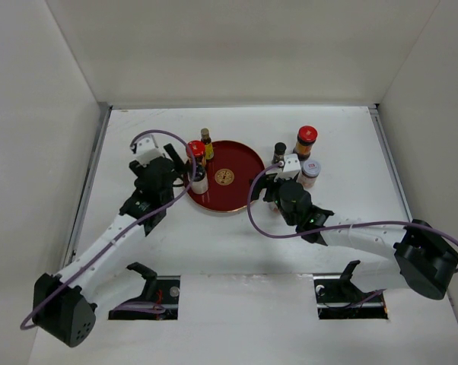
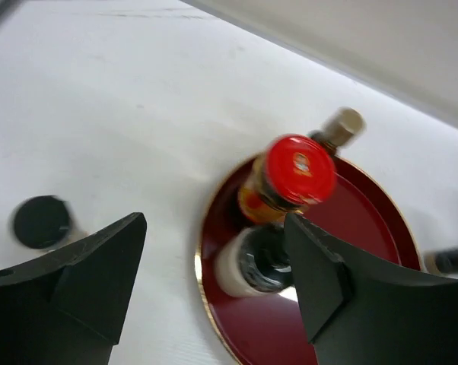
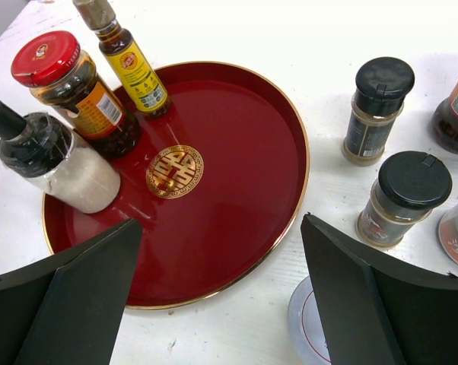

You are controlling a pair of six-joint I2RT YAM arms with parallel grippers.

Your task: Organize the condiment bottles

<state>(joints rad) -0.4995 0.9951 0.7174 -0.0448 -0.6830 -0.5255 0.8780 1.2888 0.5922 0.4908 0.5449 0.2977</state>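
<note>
On the left part of the round red tray [image 1: 236,182] stand a red-capped amber jar [image 1: 196,150], a slim brown yellow-labelled bottle [image 1: 207,143] and a white bottle with a black cap [image 1: 199,181]. My left gripper [image 2: 214,266] is open and beside the white bottle [image 2: 236,266], whose far side shows a gap to the left finger. Right of the tray are two black-capped bottles [image 3: 377,106] [image 3: 404,198], a second red-capped jar [image 1: 306,141] and a white-lidded jar [image 1: 310,172]. My right gripper [image 3: 221,296] is open and empty over the tray's right rim.
Another black cap [image 2: 40,221] shows on the table left of the tray. A white round lid with a red ring [image 3: 309,319] lies low beside the right gripper's right finger. White walls enclose the table on three sides.
</note>
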